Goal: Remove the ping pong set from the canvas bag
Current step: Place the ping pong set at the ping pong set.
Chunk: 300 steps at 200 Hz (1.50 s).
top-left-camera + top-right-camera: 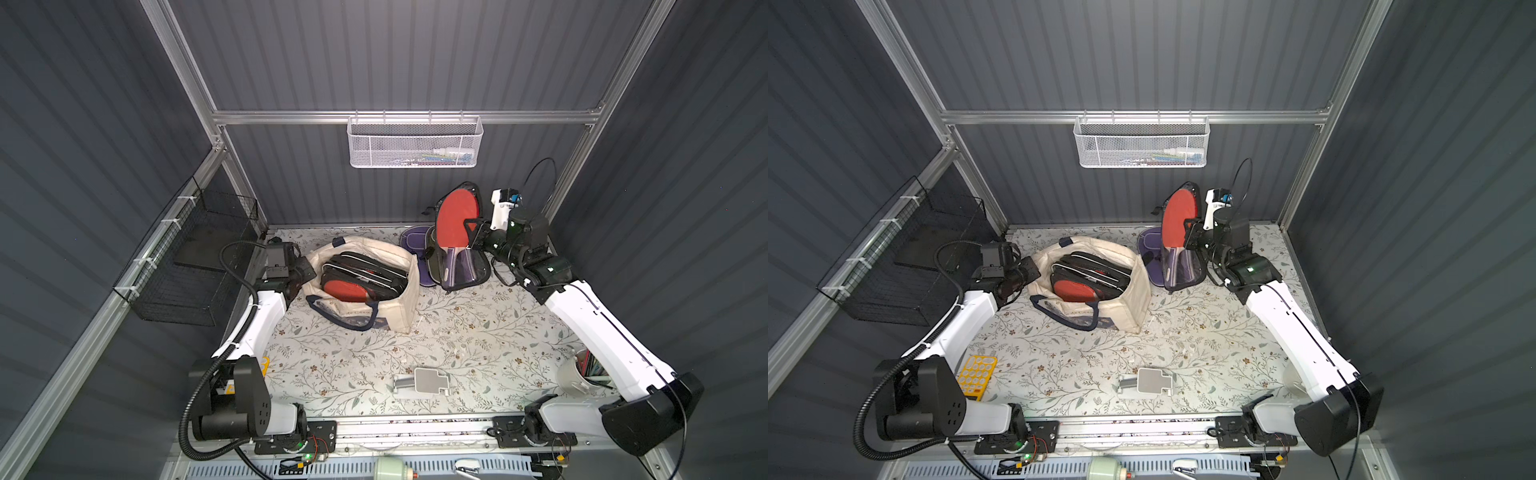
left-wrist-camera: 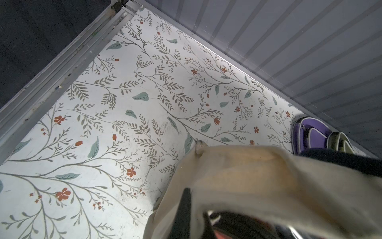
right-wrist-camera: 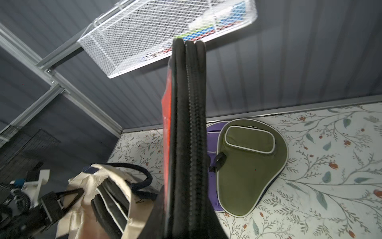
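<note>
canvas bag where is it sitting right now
In both top views the canvas bag sits on the floral table toward the back, on the robot's left, its rim pinched by the left tool, with the purple case just to its right.

floral table (image 1: 457, 332) brightly lit from above, walls (image 1: 83, 124) dim at the frame's sides; close objects in wrist views blur.

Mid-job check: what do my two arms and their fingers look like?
Both have white link shells and black joint housings. The left arm carries a thick black corrugated conduit; the right arm has a thin black cable looping above its wrist. The fingers are black.
</note>
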Tool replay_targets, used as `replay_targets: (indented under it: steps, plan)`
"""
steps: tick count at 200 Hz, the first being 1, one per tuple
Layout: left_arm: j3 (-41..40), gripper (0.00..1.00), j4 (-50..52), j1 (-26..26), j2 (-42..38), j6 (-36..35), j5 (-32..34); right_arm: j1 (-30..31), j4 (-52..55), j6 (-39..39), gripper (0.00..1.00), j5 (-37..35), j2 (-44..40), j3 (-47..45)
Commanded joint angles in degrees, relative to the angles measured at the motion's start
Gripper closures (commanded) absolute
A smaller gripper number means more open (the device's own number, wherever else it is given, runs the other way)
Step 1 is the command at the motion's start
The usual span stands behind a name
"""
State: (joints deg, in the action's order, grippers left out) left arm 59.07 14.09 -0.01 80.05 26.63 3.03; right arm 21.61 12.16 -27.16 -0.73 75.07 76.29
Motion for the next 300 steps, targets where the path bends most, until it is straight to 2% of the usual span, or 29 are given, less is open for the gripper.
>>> replay_targets:
  steps: [1, 35, 71, 81, 126, 217, 300]
  plan:
    - [-1.42, 1.00, 2.93, -0.60, 0.09, 0.49, 1.10, -4.45, -11.02, -5.81, 1.00, 4.20, -0.51, -2.52]
    - [-1.54, 1.00, 2.86, -0.60, -0.38, 0.36, 1.19, -12.61, -21.62, -12.13, 1.00, 11.74, 4.54, -7.72]
    - [-1.58, 1.00, 2.70, -0.60, -0.74, 0.09, 1.19, -19.15, -33.36, -18.85, 1.00, 19.18, 13.60, -8.81]
    - [-1.64, 1.00, 2.60, -0.60, -0.61, 0.01, 1.19, -20.26, -37.23, -20.74, 1.00, 22.49, 16.41, -8.93]
    - [-2.11, 1.00, 2.16, -0.60, -0.32, 0.09, 0.97, -23.16, -46.79, -26.98, 1.00, 28.06, 28.16, -5.50]
    - [-1.77, 1.00, 2.11, -0.60, -0.03, -0.06, 1.10, -25.73, -49.46, -31.11, 1.00, 32.86, 44.32, 3.16]
    - [-1.06, 1.00, 2.17, -0.58, 0.96, -0.09, 1.10, -26.13, -45.79, -30.93, 1.00, 33.90, 49.89, 6.23]
